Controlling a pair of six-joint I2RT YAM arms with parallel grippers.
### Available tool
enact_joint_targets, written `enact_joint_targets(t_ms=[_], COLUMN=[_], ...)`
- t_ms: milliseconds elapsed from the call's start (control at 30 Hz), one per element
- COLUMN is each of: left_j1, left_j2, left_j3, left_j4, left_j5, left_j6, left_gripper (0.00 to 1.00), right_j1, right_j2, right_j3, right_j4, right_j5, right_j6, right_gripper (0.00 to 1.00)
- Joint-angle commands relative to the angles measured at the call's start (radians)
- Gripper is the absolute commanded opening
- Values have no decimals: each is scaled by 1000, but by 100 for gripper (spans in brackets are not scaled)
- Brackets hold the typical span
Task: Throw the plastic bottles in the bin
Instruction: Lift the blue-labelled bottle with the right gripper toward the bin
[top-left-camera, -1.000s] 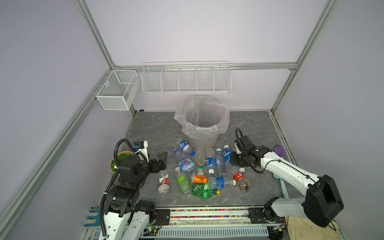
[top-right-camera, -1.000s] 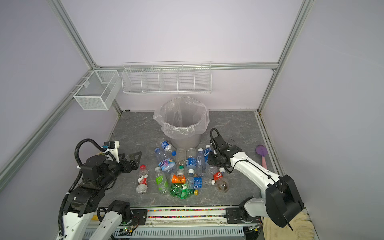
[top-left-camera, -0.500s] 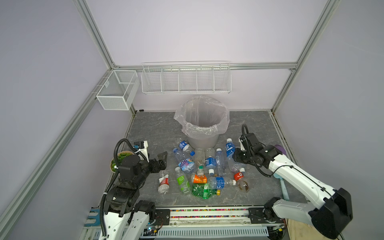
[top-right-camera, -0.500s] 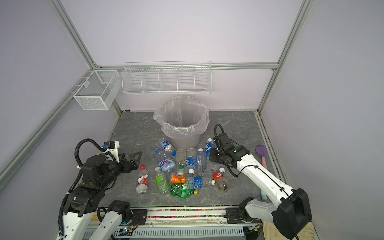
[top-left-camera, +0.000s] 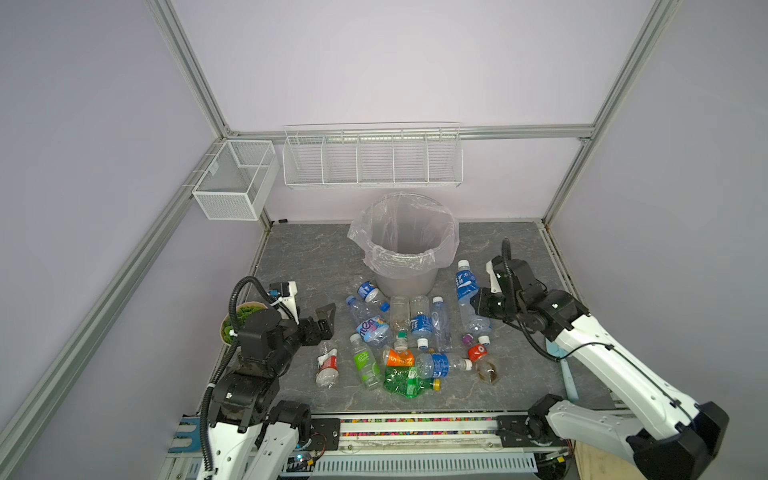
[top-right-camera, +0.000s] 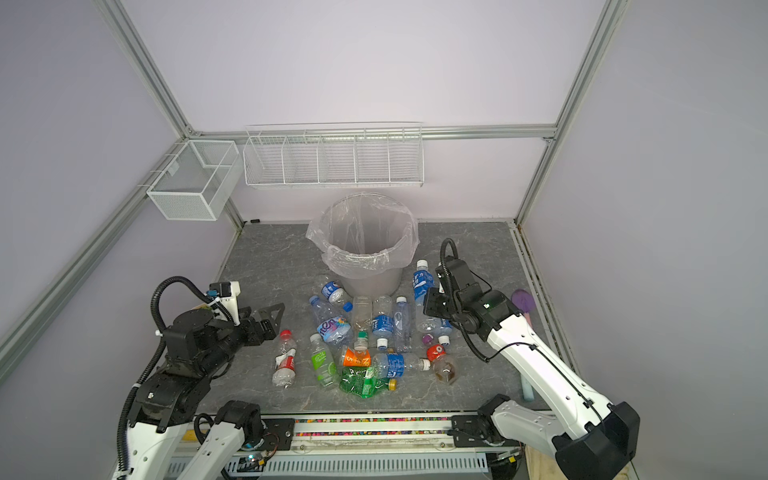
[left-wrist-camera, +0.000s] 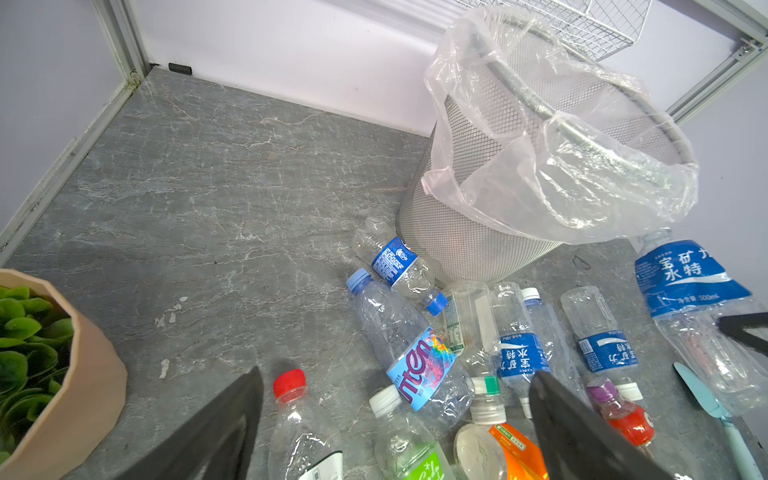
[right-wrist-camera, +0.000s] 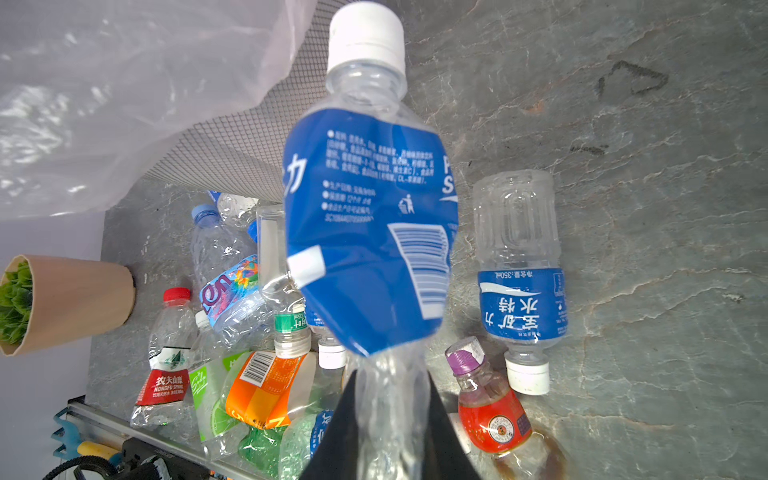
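Lilac walls, aluminium frame rail, grey marbled floor, white wire rack.

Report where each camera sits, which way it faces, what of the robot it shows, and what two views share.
Top views: high at the front, looking down and forward at the bin and bottles; both arms show.
Left wrist: behind the open left gripper, facing bin and bottles; both fingers show.
Right wrist: behind the right gripper, shut on a blue bottle beside the bin; fingers show.
Shared: both wrist views show the pot.
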Motion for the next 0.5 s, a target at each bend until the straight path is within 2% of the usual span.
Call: enact_joint_targets(t_ms=[0,467], left_j1=[-8,-9], left_j2=[5,20], left_j3=[-11,-10], left_j4=[-12,-10], left_j5=[6,11], left_j6=[7,7], left_gripper=[99,99], right_j1=[4,4], right_j2=[-8,-4], right_j3=[39,85], right_j4=[-18,-29], right_j5=[8,55], right_j6=[-25,-32], right_gripper=[19,16])
